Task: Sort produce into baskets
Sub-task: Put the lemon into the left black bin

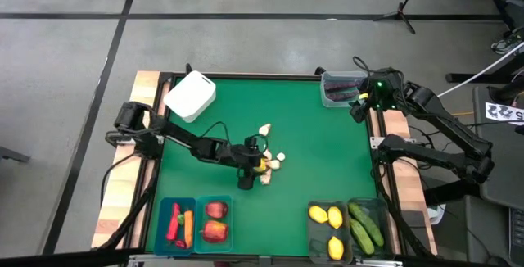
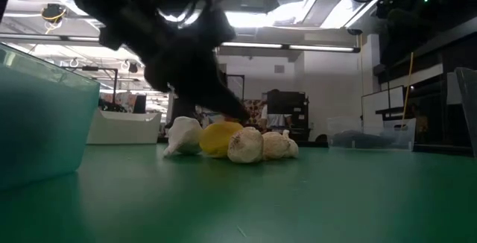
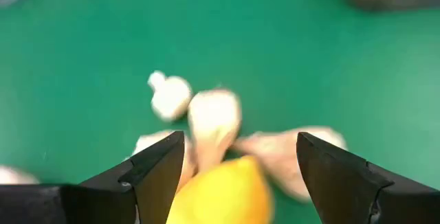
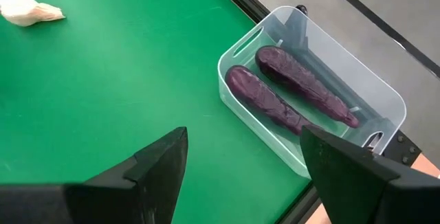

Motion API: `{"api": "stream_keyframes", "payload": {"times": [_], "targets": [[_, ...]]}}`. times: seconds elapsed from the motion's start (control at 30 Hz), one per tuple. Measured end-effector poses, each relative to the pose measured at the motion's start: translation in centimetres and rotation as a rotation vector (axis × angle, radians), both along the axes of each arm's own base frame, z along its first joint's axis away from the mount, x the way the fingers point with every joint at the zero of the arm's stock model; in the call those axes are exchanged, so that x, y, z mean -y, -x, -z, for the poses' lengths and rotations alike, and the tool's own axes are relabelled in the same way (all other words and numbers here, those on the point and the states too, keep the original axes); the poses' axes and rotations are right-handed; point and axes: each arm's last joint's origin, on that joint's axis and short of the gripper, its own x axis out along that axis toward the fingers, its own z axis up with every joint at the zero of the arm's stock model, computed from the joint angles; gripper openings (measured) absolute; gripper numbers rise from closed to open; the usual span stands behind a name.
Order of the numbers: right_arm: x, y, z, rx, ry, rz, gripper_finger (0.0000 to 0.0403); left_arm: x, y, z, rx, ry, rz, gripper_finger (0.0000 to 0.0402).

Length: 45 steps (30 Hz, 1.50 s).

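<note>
Left tool [image 3: 234, 176], open around the lemon [image 3: 220, 193] mid-frame, should close squarely (garlic [image 3: 214, 114] crowds it).

Desk [image 1: 311, 136]: green surface, black frame, pale wood side rails. Box [image 1: 190, 96]: white. Tub [image 4: 323, 93]: clear, holding two dark purple eggplants [image 4: 268, 104]. Garlic [image 2: 246, 145]: off-white with tan streaks. Lemon [image 2: 218, 138] beside the garlic: yellow. Two teal bins [image 1: 196, 222]: red peppers [image 1: 174, 222] and an orange carrot [image 1: 188, 228] in one, red apples [image 1: 215, 222] in the other. Dark-tinted bins [image 1: 348, 228]: yellow lemons [image 1: 326, 215], green cucumbers [image 1: 366, 226]. Left hand [image 3: 237, 183] and right hand [image 4: 247, 176]: black.
</note>
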Motion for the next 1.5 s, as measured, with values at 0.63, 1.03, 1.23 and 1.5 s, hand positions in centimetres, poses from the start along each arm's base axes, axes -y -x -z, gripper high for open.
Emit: {"api": "stream_keyframes", "payload": {"times": [0.63,1.03,1.23,1.5], "targets": [[0.0,0.0,0.0,-0.007,0.016,-0.019,0.0282,-1.0,1.2,1.6,-0.206,0.064,-0.052,0.0256],[0.0,0.0,-0.1,-0.007,0.016,-0.019,0.0282,-1.0,0.7,0.8,-0.201,0.115,-0.105,0.0203],[0.0,0.0,-0.1,-0.008,0.016,-0.019,0.0282,-0.1,-1.8,-3.5,-0.047,0.137,-0.075,0.0204],[0.0,0.0,-0.1,-0.007,0.016,-0.019,0.0282,3.1,-5.4,-10.4,0.285,0.100,0.070,0.0209]]}}
